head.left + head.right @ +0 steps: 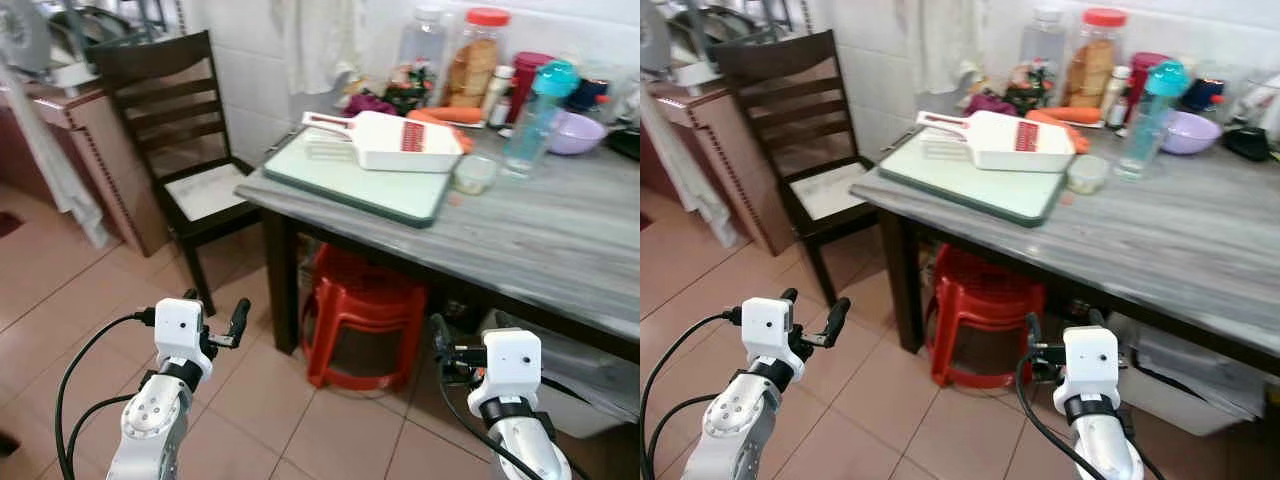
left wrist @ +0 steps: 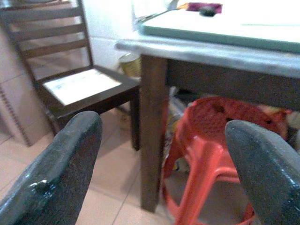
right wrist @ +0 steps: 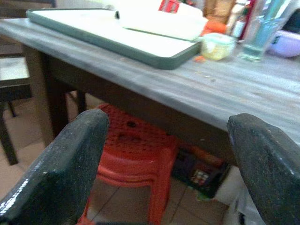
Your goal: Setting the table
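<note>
While both arms hang low over the tiled floor, the left gripper [image 1: 215, 322] and right gripper [image 3: 164, 154] stand with fingers spread wide, holding nothing. Beyond them a red stool [image 1: 362, 318] sits under the grey table [image 1: 560, 250]. On the table lies a green-edged cutting board [image 1: 360, 180] bearing a white slicer [image 1: 395, 140]; jars and a purple bowl [image 1: 575, 130] stand behind it, and a dark chair [image 1: 175, 150] stands to its left.

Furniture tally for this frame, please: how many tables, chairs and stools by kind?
Table: 1
Chair: 1
Red stool: 1
Total: 3
</note>
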You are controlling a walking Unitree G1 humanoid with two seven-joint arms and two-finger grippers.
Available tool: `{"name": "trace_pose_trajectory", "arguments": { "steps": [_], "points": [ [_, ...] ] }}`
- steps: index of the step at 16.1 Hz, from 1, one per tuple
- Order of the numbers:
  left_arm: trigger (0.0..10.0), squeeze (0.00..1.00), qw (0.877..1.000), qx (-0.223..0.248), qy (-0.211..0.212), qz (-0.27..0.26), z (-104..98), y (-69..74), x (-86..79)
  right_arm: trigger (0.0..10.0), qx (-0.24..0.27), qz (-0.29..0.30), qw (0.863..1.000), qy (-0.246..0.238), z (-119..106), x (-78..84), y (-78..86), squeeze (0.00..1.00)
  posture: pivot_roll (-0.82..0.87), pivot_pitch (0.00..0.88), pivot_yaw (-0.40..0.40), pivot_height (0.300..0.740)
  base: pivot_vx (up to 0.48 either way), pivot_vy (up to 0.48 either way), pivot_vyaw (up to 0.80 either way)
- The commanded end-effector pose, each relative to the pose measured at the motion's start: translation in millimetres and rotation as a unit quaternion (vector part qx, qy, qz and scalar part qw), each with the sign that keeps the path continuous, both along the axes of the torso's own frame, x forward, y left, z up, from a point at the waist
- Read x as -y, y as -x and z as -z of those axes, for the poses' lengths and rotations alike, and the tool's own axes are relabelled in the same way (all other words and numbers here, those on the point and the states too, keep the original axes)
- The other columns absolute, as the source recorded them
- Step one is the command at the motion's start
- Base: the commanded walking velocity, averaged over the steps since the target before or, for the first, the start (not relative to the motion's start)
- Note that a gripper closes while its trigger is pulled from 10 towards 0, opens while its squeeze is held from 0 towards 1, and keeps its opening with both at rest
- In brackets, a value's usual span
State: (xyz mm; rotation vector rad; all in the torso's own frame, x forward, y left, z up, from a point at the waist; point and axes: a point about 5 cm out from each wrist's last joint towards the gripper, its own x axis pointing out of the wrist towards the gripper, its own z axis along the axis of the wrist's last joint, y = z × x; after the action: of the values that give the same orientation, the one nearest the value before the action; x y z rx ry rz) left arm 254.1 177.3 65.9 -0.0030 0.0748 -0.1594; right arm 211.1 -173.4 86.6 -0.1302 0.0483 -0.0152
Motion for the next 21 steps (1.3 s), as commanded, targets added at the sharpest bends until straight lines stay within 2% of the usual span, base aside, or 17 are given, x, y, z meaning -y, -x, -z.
{"name": "trace_pose_trajectory", "arguments": {
  "steps": [1, 15, 17, 19, 21],
  "points": [
    [10.0, 0.00, 1.000, -0.006, -0.007, -0.002, 0, -0.3, -0.7, 10.0, 0.002, 0.000, 1.000, -0.005, -3, -0.7, -1.3, 0.00, -0.01, 0.000, 0.014, 0.740, -0.285, 0.000, 0.00],
    [10.0, 0.00, 1.000, -0.006, -0.019, -0.001, 0, -3.1, -1.2, 10.0, -0.001, 0.008, 1.000, -0.010, -3, 0.7, -6.8, 0.00, 0.00, 0.000, 0.011, 0.740, -0.350, 0.000, 0.00],
    [10.0, 0.00, 1.000, 0.009, -0.003, 0.019, -7, -5.1, 2.3, 10.0, -0.001, 0.009, 1.000, -0.012, -2, 0.2, -7.5, 0.00, 0.00, 0.000, 0.016, 0.740, 0.000, 0.000, 0.00],
    [10.0, 0.00, 0.999, 0.016, -0.021, 0.031, -9, -6.5, 4.4, 10.0, 0.000, 0.011, 1.000, -0.013, -2, -0.4, -7.7, 0.00, 0.00, 0.000, 0.020, 0.740, 0.000, 0.000, 0.00],
    [10.0, 0.00, 0.999, 0.014, -0.020, 0.036, -9, -6.3, 5.9, 10.0, -0.001, 0.012, 1.000, -0.014, -2, -0.9, -7.4, 0.00, 0.00, 0.000, 0.024, 0.740, 0.000, 0.000, 0.00]
  ]
}}
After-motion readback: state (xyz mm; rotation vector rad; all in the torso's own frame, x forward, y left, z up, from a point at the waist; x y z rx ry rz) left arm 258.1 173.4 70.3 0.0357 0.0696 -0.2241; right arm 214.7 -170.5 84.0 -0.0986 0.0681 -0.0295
